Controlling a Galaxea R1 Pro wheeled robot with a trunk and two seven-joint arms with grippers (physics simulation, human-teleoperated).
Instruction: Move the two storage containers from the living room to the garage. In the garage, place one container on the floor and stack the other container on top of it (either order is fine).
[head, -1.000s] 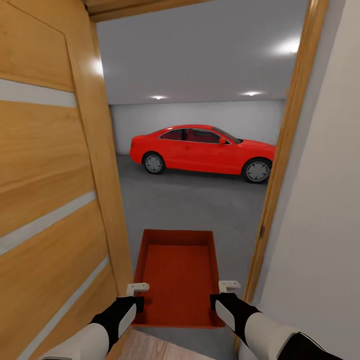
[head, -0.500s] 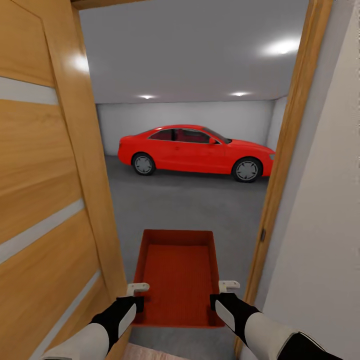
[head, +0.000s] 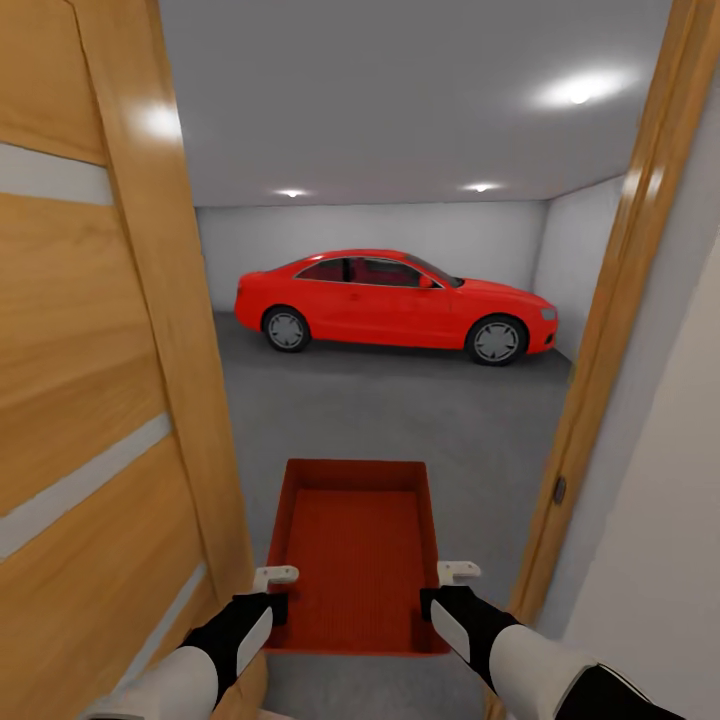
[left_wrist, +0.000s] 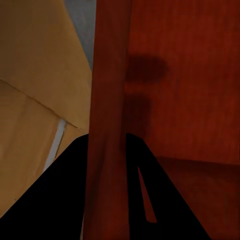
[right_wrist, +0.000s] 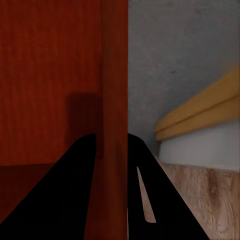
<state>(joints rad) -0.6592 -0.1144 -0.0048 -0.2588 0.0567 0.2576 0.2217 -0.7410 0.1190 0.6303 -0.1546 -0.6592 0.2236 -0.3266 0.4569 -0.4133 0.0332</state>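
Observation:
An orange-red storage container (head: 355, 545) hangs level in front of me, held by its two long side walls. My left gripper (head: 277, 598) is shut on the left wall (left_wrist: 107, 90), which runs between its dark fingers (left_wrist: 60, 200). On the other side, my right gripper (head: 447, 596) is shut on the right wall (right_wrist: 115, 90). The bin is empty and open-topped. It sits in the doorway, over the rough dark grey garage floor (head: 400, 420).
A wood-plank door (head: 100, 350) stands open close on my left, with a wooden door frame (head: 610, 340) and a white wall (head: 670, 520) close on the right. A red coupe (head: 390, 298) is parked across the back of the garage. Light plank flooring (right_wrist: 200, 200) lies beneath the right wrist.
The camera has advanced into the doorway: door and frame slide outward and the garage's right wall comes into sight. The container stays gripped the same way in both grippers.

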